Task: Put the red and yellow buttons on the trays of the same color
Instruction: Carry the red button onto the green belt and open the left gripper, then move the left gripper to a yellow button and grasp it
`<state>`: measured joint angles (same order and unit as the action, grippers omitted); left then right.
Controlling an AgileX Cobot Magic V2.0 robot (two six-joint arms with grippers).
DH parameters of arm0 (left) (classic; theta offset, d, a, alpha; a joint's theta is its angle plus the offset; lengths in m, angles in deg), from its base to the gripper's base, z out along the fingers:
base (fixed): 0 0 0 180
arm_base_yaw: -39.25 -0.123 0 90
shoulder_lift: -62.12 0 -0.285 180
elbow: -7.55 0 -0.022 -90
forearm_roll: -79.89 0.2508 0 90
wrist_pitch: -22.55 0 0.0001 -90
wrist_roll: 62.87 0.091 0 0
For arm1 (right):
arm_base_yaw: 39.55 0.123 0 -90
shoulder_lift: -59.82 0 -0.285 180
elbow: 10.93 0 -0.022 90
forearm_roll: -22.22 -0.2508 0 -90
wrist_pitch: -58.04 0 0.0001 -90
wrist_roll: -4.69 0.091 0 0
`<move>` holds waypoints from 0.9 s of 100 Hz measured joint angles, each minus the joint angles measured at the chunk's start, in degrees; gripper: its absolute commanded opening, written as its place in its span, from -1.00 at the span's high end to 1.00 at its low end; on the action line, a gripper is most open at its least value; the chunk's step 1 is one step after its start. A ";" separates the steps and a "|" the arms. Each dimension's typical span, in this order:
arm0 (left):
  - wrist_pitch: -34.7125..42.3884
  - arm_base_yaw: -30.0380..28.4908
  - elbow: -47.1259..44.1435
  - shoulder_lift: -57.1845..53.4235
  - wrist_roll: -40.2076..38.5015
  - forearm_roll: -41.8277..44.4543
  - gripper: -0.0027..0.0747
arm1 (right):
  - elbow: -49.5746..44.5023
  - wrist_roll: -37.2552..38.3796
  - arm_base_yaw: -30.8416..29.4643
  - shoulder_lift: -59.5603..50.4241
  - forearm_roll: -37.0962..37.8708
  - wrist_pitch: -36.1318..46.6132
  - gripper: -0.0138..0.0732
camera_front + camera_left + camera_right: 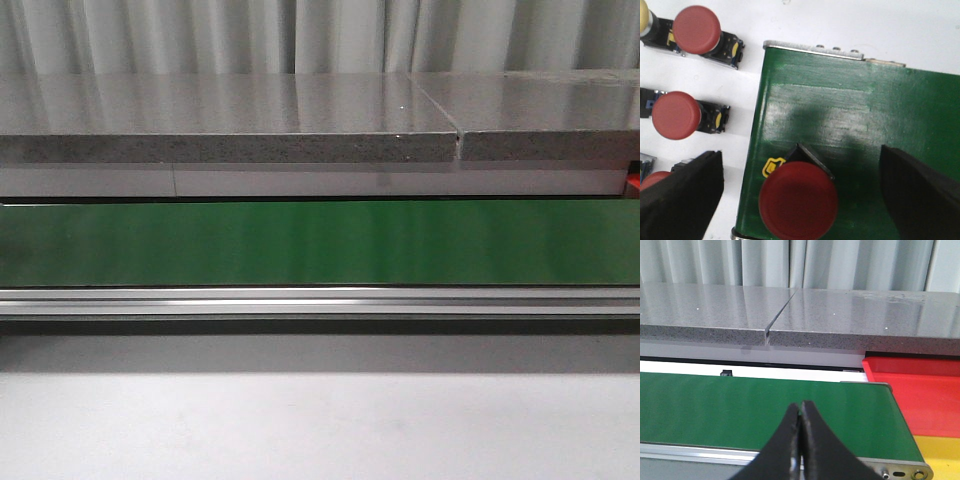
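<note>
Three red buttons lie on the white counter (805, 20) beside the end of the green belt (865, 115), seen in the left wrist view: one red button (696, 29) up by a yellow button (644, 19) at the frame edge, a second red button (676, 115) next to it, and a third red button (651, 179) mostly hidden behind a finger. A fourth, the big red button (798, 201), sits on the belt itself, right at the belt's end and close to its corner, w/ its black base and a yellow mark poking out from under the cap. Left fingers (682, 197) are spread wide, one over the counter off the belt's edge, the other over the belt; the big red button is between them but they're not touching it, so released. Left gripper (800, 200) is thus straddling that button.

Right wrist view: right fingers (812, 445) are pressed together, tips touching, nothing between them. They hang over the near side of the belt. Past the belt's far end is the red tray (920, 390), and the yellow tray (940, 452) adjoins it on the near side. Both trays show no buttons in the visible part.

Front view shows only the belt, its metal rail (320, 300), a grey slab (230, 125) behind and curtains; no arms or buttons in frame.
</note>
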<state>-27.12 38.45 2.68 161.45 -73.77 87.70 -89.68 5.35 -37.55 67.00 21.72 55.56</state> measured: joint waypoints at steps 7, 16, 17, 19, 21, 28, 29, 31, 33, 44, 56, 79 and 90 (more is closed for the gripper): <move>-0.56 0.13 1.50 -0.23 0.00 0.00 -0.65 | 0.00 0.00 0.00 0.00 0.00 0.00 0.84; -0.78 0.24 2.87 -1.07 -0.40 0.09 -0.65 | 0.00 0.00 0.00 0.00 0.00 0.00 0.84; -0.78 0.24 2.95 -1.10 -0.64 0.09 -0.65 | 0.00 0.00 0.00 0.00 0.00 0.00 0.84; -0.78 0.24 3.10 -1.39 -1.07 0.37 -0.65 | 0.00 0.00 0.00 0.00 0.00 0.00 0.84; -0.78 0.24 3.20 -1.61 -1.57 0.55 -0.65 | 0.00 0.00 0.00 0.00 0.00 0.00 0.84; -0.90 0.24 3.36 -2.65 -3.69 1.84 -0.65 | 0.00 0.00 0.00 0.00 0.00 0.00 0.84; -0.90 0.24 3.36 -2.83 -3.90 1.98 -0.65 | 0.00 0.00 0.00 0.00 0.00 0.00 0.84; -0.90 0.01 3.36 -3.01 -4.59 2.38 -0.65 | 0.00 0.00 0.00 0.00 0.00 0.00 0.84; -1.01 -0.25 3.36 -3.21 -5.21 2.61 -0.65 | 0.00 0.00 0.00 0.00 0.00 0.00 0.84; -1.63 -2.70 3.36 -4.39 -7.15 3.73 -0.65 | 0.00 0.00 0.00 0.00 0.00 0.00 0.84; -2.45 -6.76 2.56 -5.58 -7.92 4.29 -0.65 | 0.00 0.00 0.00 0.00 0.00 0.00 0.84; -1.56 -15.15 -5.53 -10.55 -8.15 4.67 -0.65 | 0.00 0.00 0.00 0.00 0.00 0.00 0.84; -0.05 -19.18 -11.45 -13.87 -9.59 4.76 -0.65 | 0.00 0.00 0.00 0.00 0.00 0.00 0.84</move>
<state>-27.17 19.27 -8.78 147.58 -83.36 92.46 -89.68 5.35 -37.55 67.00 21.72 55.56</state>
